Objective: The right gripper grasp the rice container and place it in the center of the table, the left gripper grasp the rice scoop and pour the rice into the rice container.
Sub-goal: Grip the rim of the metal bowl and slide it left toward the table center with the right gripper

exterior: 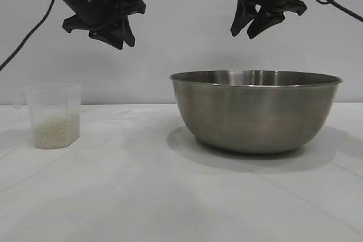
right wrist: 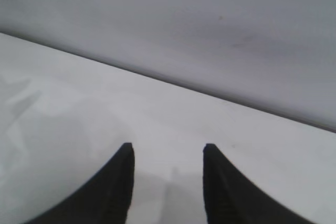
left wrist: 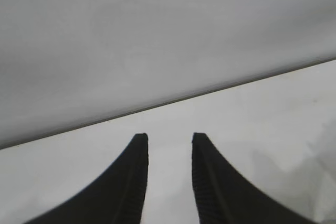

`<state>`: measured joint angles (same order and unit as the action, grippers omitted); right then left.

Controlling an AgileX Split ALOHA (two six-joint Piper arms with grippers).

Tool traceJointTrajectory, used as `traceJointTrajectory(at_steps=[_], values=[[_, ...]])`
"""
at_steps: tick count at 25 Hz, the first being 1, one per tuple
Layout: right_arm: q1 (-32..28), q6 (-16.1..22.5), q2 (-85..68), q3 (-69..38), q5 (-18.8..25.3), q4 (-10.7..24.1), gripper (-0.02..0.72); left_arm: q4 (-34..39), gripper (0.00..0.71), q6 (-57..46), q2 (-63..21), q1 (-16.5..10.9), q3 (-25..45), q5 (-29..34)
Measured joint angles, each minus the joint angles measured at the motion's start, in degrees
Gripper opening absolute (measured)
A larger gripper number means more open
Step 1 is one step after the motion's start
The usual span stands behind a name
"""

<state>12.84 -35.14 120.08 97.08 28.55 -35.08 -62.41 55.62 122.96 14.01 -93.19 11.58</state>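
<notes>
The steel bowl [exterior: 256,111] stands on the white table [exterior: 142,196], at the right side as seen from the camera in front of the arms. It is wide and round, with a brushed grey surface, a thin rolled rim and a small flat base, and it throws a soft shadow on the table around it. Only the upper part of its inside is visible from this low angle. Well apart from it, at the left side, stands the small plastic cup [exterior: 53,115]. The cup is clear and a little cloudy, narrower at the bottom, upright, with a small handle or lip at its left upper edge. The rice [exterior: 55,130] fills the lower part of the cup, pale and fine. The left gripper [exterior: 113,31] hangs in the air above the table, higher than the cup and a little to the right of it, touching nothing; its fingers [left wrist: 137,177] are apart with a gap between them. The right gripper [exterior: 252,24] hangs above the bowl's rim, not touching it, and its fingers [right wrist: 123,182] are also spread apart, with only the bare table under them.
</notes>
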Motion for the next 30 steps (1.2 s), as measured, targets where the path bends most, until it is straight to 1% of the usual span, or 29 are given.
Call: traceJointTrajectory(at_steps=[8,11,13,14,17,20,22,24,27,29,30], values=[[0.0,0.0,0.0,0.0,0.3,0.0,0.288,0.0,0.162,0.0,-0.4,0.0,0.0,-0.1],[0.0,0.0,0.0,0.0,1.3,0.0,0.288,0.0,0.162,0.0,-0.4,0.0,0.0,-0.1],[0.0,0.0,0.0,0.0,3.2,0.0,0.288,0.0,0.162,0.0,-0.4,0.0,0.0,-0.1],[-0.1,0.0,0.0,0.0,4.7,0.0,0.288,0.0,0.162,0.0,-0.4,0.0,0.0,-0.1],[-1.4,0.5,-2.0,0.0,12.2,0.4,0.288,0.9,0.162,0.0,-0.6,0.0,0.0,0.5],[-4.0,3.2,-5.7,0.0,18.2,1.4,0.288,2.8,0.162,0.0,-1.6,0.0,0.0,1.4],[-6.0,6.2,-8.0,0.0,22.4,2.7,0.288,3.4,0.162,0.0,-2.0,0.0,0.0,1.6],[-7.7,9.3,-9.6,0.0,27.4,5.0,0.288,3.5,0.162,0.0,-2.4,0.0,0.0,1.9],[-8.4,13.1,-9.9,0.1,35.9,10.4,0.288,3.5,0.162,0.0,-2.5,0.0,0.0,2.7],[-8.4,14.6,-9.9,-0.5,39.8,12.9,0.288,3.6,0.162,0.0,-2.5,0.0,0.0,3.4],[-8.4,15.2,-9.9,-1.0,40.8,13.6,0.288,3.6,0.162,0.0,-2.5,0.0,0.0,3.4]])
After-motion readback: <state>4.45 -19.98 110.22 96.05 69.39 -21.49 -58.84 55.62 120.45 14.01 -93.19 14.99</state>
